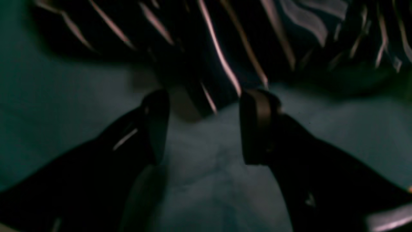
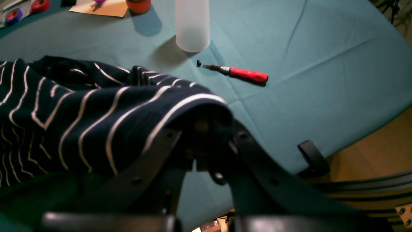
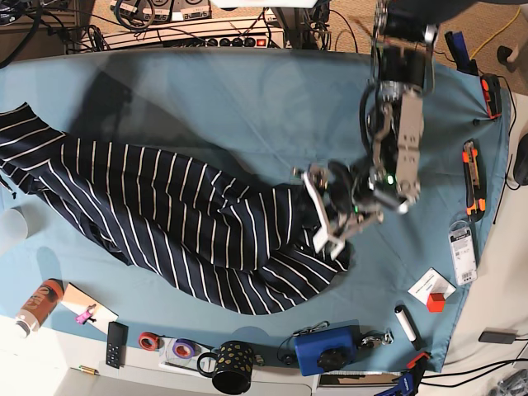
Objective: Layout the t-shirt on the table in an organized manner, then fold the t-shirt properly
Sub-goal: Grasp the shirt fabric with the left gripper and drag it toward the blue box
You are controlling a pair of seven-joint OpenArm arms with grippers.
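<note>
T-shirt [image 3: 165,206] is spread crumpled across the left and centre of the table [image 3: 247,99] in the base view, stretched from the left edge down to a bunched end near the middle-right. Not flat; many folds.

Left gripper [image 1: 202,125] is seen w/ jaws apart in its wrist view (dark, blurry), fingers [image 1: 257,125] well above the table cloth, striped fabric edge just ahead of and between the tips; nothing is clamped. In the base view the same gripper [image 3: 323,213] sits at the bunched end of the shirt, its arm coming down from the top right.

Right gripper [image 2: 206,141] is clenched on a fold of the t-shirt [image 2: 80,122], the fabric draped over the jaws and lifted off the table [image 2: 322,80] (arm itself not visible in base view, only the shirt corner at the far left edge).

Beyond the shirt in the right wrist view: a red-handled screwdriver [image 2: 238,73] lies on the cloth, a white frosted cup [image 2: 192,24] stands near its tip, a small dark bit [image 2: 199,63] between them.

Along the bottom edge in base view: black dotted mug [image 3: 231,365], blue box [image 3: 328,346], tape rolls [image 3: 150,340].
</note>
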